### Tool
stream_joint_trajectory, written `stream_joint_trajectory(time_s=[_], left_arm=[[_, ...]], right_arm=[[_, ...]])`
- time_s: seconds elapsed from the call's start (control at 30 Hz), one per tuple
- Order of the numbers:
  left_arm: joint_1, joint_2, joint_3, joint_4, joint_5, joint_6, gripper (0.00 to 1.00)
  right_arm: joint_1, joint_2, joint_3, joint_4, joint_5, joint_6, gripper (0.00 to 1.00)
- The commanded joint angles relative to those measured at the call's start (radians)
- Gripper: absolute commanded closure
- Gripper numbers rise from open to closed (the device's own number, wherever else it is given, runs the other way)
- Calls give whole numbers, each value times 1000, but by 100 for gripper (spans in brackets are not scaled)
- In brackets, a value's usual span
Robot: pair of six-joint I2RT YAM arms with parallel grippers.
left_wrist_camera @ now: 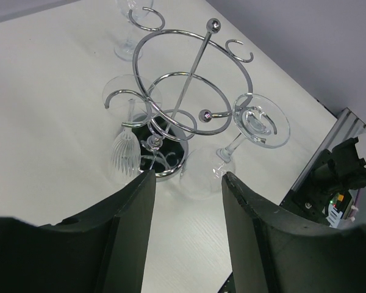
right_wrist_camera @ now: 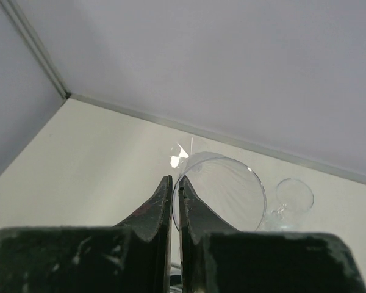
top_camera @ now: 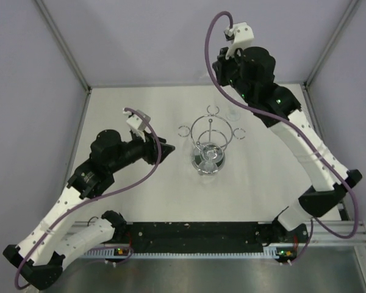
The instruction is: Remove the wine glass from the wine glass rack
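On the wine glass rack (left_wrist_camera: 191, 79), at the middle of the desk (top_camera: 140, 195), a wine glass (left_wrist_camera: 201, 174) hangs upside down. Its foot is caught in one of the small ring loops and its bowl hangs low beside the mirrored base. A ribbed glass (left_wrist_camera: 125, 152) hangs the same way from a loop on the other side of the post. The remaining loops that show are bare.

By my reading the task is past the approach, with a glass already lifted off in the right gripper. The left gripper (left_wrist_camera: 188, 178) is open, its fingers spread and aimed at the rack, with a hanging wine glass's bowl near the gap between them. It touches nothing that I can see.

What is left is to set the held glass down on the desk and let go.

Another glass (right_wrist_camera: 222, 189) is already off the rack, on the desk toward the back wall. Whether it stands or lies I cannot tell.

The right gripper (right_wrist_camera: 175, 180) is raised above that far side, its fingers pressed nearly together and holding a wine glass.

All the glasses look empty.
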Motion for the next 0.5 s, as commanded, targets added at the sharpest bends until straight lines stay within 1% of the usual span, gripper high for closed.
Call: stream_joint_trajectory(time_s=[0.0, 0.07, 0.23, 0.47], left_arm=[[0, -8, -15, 17, 18, 12, 47], [1, -3, -15, 11, 27, 12, 47], [1, 15, -12, 6, 62, 13, 47], [3, 57, -13, -1, 95, 16, 47]], right_arm=[[-100, 82, 88, 44, -111, 56, 100], [-140, 130, 105, 35, -166, 78, 100], [-192, 260, 180, -34, -244, 104, 100], [-226, 401, 259, -118, -275, 101, 100]])
